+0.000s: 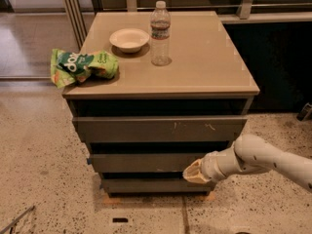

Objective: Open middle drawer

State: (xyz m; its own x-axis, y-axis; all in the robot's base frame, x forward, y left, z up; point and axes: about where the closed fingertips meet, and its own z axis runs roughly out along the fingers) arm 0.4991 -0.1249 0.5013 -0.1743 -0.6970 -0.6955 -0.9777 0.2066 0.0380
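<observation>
The gripper (193,172) sits low, right up against the right end of the middle drawer (141,162), which is the second front of three. Honestly can't tell what its grip is doing. Up on the counter (209,67): green chip bag (83,66) at the left edge, then a white bowl (129,39) and a water bottle (160,33) farther back.

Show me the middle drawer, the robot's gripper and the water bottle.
middle drawer (141,163): camera view, bare flat front.
gripper (191,172): camera view, pale tip by the drawer's right end.
water bottle (160,35): camera view, clear body.
</observation>
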